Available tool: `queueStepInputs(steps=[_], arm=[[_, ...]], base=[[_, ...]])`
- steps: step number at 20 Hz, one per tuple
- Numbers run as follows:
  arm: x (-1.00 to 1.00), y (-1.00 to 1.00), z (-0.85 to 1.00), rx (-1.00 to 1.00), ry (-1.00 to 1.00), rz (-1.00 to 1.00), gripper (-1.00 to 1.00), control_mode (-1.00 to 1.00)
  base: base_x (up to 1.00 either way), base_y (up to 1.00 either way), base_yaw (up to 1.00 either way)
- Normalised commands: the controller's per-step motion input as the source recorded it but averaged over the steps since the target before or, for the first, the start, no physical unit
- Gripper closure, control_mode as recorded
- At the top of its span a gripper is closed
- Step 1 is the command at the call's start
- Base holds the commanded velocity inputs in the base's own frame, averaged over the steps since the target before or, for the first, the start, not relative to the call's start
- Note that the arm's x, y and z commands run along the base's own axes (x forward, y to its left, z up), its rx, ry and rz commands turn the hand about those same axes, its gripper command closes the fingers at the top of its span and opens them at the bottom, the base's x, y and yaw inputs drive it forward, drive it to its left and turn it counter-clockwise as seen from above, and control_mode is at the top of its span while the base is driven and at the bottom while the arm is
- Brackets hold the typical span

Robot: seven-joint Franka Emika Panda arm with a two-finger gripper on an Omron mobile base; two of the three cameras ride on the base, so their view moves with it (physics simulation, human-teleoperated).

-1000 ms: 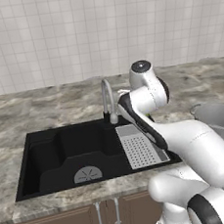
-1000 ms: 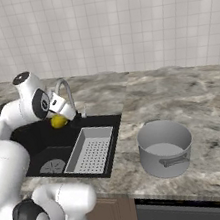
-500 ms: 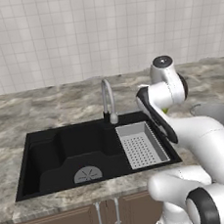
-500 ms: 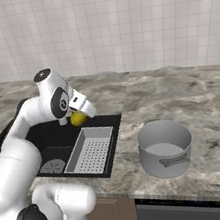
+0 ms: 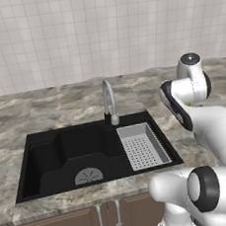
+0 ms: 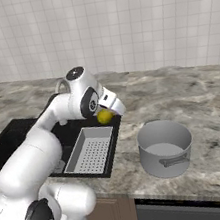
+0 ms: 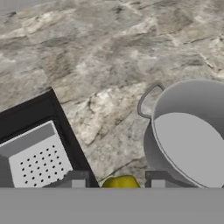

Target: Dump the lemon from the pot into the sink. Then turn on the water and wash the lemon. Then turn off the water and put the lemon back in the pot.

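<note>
— Since half a second ago, what had moved?
— Arm and gripper (image 6: 108,113) had swung right, carrying the lemon (image 6: 104,116) from above the sink (image 6: 16,140) to its right rim.
— And the jaws?
— Clamped on the lemon, which hung over the counter (image 7: 109,57) edge, between the perforated tray (image 6: 91,149) and the pot (image 6: 165,147).

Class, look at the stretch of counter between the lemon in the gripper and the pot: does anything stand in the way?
Nothing visible does. The gripper holds the lemon above the sink's right edge; bare marble counter separates it from the open, empty pot.
</note>
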Motion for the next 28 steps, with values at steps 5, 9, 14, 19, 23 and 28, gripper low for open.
queueStepInputs(steps=[5,9,14,19,23,28], arm=[[0.04,-0.75,-0.03,0.0,0.01,-0.02,1.0,-1.0],[0.0,-0.61,-0.03,0.0,0.01,-0.01,1.0,-1.0],[0.0,-0.57,-0.14,0.0,0.01,-0.02,1.0,-1.0],[-0.07,-0.45,-0.32,0.0,0.02,-0.01,1.0,-1.0],[-0.03,-0.3,-0.42,0.0,0.04,-0.02,1.0,-1.0],[0.0,-0.22,-0.51,0.0,0.09,-0.03,1.0,-1.0]], base=[[0.0,0.0,0.0],[0.0,0.0,0.0],[0.0,0.0,0.0],[0.0,0.0,0.0],[0.0,0.0,0.0],[0.0,0.0,0.0]])
